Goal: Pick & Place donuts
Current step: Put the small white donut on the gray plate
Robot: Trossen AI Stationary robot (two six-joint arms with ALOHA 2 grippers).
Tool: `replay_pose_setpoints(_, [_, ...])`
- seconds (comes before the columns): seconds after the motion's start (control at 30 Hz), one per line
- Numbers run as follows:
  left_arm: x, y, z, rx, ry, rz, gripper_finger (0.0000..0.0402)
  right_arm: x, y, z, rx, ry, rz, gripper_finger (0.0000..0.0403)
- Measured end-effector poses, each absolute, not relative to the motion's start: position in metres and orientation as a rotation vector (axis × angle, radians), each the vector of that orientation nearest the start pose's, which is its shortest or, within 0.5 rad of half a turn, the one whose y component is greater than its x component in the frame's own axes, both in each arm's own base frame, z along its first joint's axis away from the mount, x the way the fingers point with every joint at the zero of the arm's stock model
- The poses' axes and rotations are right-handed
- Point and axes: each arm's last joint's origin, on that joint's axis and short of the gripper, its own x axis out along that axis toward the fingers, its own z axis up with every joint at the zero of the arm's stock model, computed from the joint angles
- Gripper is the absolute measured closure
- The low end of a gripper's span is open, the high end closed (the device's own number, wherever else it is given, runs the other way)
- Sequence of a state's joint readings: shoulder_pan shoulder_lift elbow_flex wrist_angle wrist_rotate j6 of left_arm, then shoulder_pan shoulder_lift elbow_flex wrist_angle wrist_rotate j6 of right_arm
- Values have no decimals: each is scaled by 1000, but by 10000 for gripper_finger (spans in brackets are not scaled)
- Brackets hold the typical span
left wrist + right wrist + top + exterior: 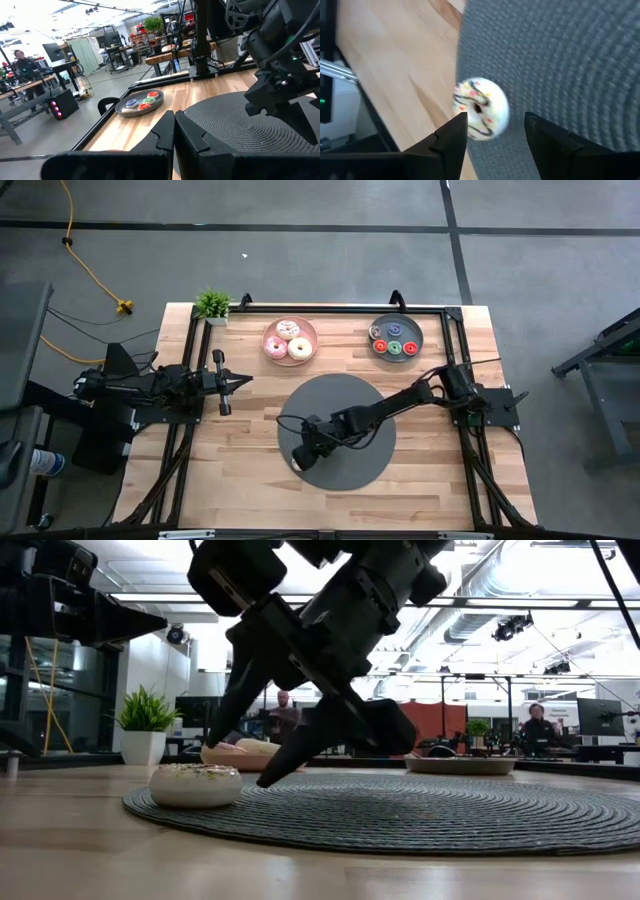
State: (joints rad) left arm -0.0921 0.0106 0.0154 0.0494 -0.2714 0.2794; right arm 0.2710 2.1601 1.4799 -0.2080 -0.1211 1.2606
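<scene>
Right wrist view: the right gripper point(492, 132) stands wide, empty, fingers clear of the white donut point(481, 114) lying flat at the mat's point(570, 60) near-left edge, not yet grasped. Bare mat lies behind. Remaining donuts sit on plates along the bench's far edge. The left gripper point(244, 380), closed, waits near the left edge.

We note the left gripper point(175, 131) with fingers pressed together above the wooden table point(200, 92). Ahead lie a grey plate point(121, 109) of small donuts point(144, 100) and a dark woven mat point(225, 117), beneath the other arm point(280, 60).
</scene>
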Motion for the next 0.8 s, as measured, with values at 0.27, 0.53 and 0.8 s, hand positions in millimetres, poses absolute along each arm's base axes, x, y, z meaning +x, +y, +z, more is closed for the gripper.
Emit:
replay_pose_setpoints(0.27, [97,-1,173,269,-28,185,401,442,126,141,1087,973,-244,214])
replay_pose_setpoints(0.53, [97,-1,173,269,-28,185,401,444,126,132,1093,994,-239,214])
replay_pose_setpoints(0.8, [97,-1,173,269,-28,186,401,447,128,127,1123,986,-218,214])
